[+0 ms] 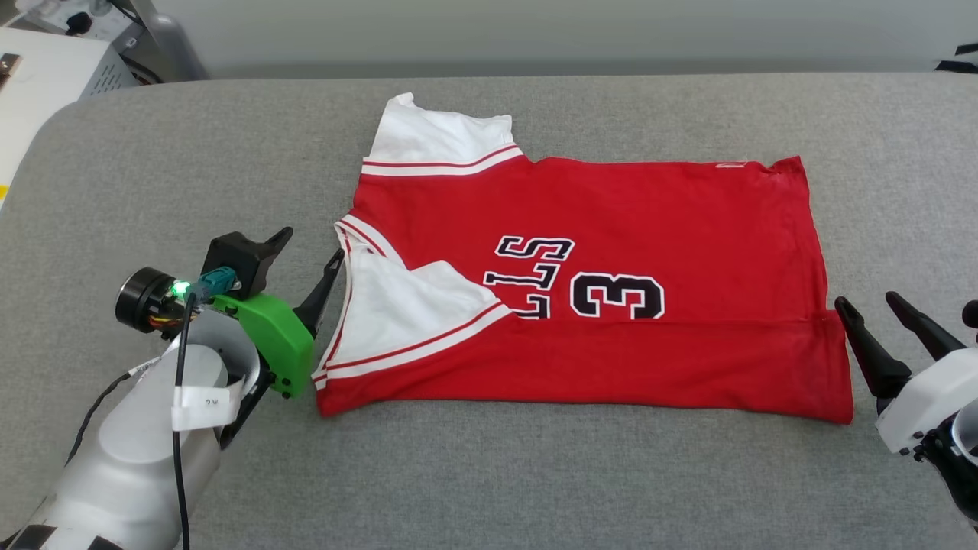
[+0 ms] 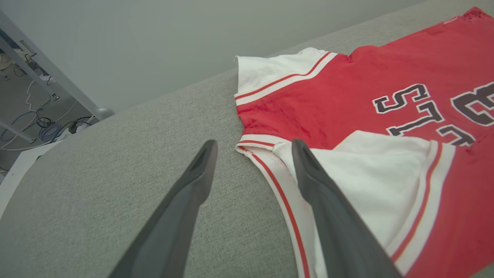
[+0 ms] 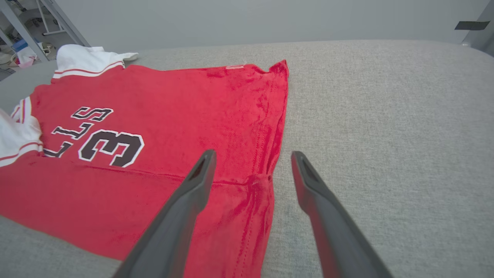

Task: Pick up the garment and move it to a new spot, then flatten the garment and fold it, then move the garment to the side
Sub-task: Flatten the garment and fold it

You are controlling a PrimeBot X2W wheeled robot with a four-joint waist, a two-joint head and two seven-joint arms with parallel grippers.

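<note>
The garment [image 1: 657,221] lies flat on the grey padded surface [image 1: 191,153], lettering up, its near edge folded over part of the letters; one white sleeve part lies across the red. The left gripper [image 1: 312,244] hovers at the collar end, fingers spread, one over the striped trim; the right gripper [image 1: 866,299] sits at the hem end, equally spread, pinching nothing.

Soft matt red cloth garment [image 1: 649,229] on coarse grey woven fabric surface [image 1: 535,473]
</note>
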